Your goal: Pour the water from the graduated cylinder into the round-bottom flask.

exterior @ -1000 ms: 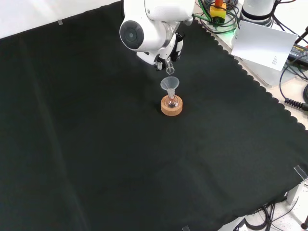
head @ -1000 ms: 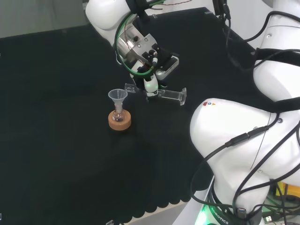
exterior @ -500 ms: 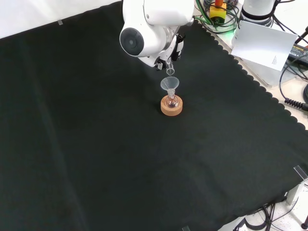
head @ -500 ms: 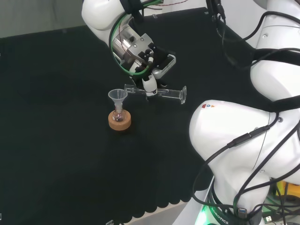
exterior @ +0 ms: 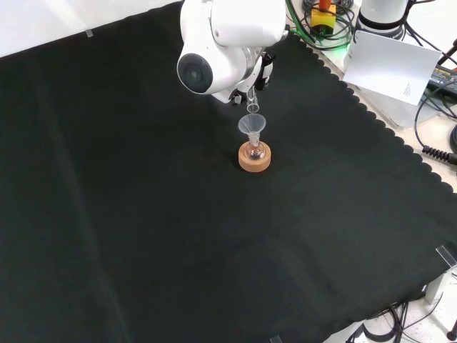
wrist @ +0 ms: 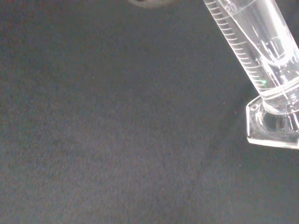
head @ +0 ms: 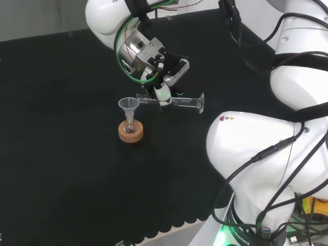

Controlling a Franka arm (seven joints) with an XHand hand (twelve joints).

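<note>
The hand [head: 163,81] is shut on a clear graduated cylinder [head: 180,101], which lies about level above the cloth. Its mouth end sits just over the rim of a clear funnel [head: 129,105], and its base points right in the head view. The funnel stands in a small round-bottom flask [head: 130,126] on a cork ring [head: 130,135]. In the front view the cylinder's mouth [exterior: 253,107] hangs just above the funnel [exterior: 251,125], with the flask [exterior: 254,151] and the cork ring [exterior: 255,163] below. Up close, the wrist view has the cylinder's marked tube [wrist: 252,49] and its foot [wrist: 273,126].
The arm's big white links [head: 266,154] stand at the right of the head view. A white link with a round grey cap [exterior: 194,71] hangs over the cloth in the front view. Boxes and cables [exterior: 400,64] lie past the cloth's scalloped edge.
The wrist has swung a little left in the head view, and the cylinder has tipped from slightly mouth-up to about level. Funnel, flask and cork ring stay put.
</note>
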